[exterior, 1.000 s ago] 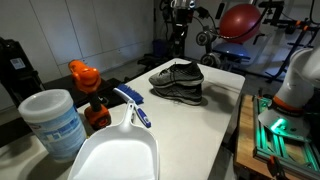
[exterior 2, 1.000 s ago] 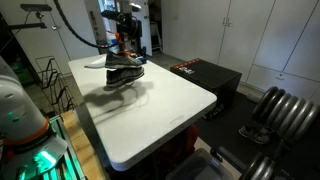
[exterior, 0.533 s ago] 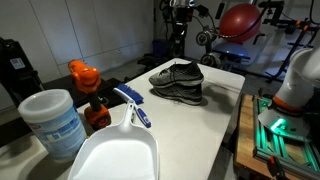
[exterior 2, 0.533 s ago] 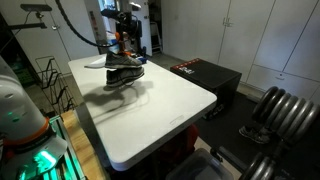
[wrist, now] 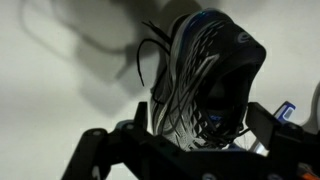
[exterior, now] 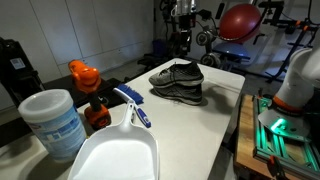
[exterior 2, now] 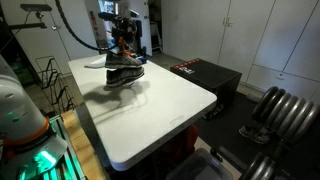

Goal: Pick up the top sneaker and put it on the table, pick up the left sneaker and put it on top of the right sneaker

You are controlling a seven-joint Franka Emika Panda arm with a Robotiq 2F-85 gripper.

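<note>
Top sneaker: black mesh sneaker with white stripes (wrist: 205, 70), lying on the dark lower sneaker (exterior: 178, 94).
Place: near the far end of the long white table (exterior 2: 155, 115) in both exterior views.
Claw: claw (exterior 2: 121, 30) hangs above the stack without touching it. Fingers spread wide, holding nothing.
Near edge: white plastic dustpan (exterior: 115, 155) and white tub (exterior: 52, 120).

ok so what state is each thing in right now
top grey-and-black mesh sneaker: stacked on another sneaker, not gripped
lower grey-and-black sneaker: flat on the long white table
hand: open, above the top sneaker
white plastic dustpan: lying flat, empty
white round tub: upright, lid on
</note>
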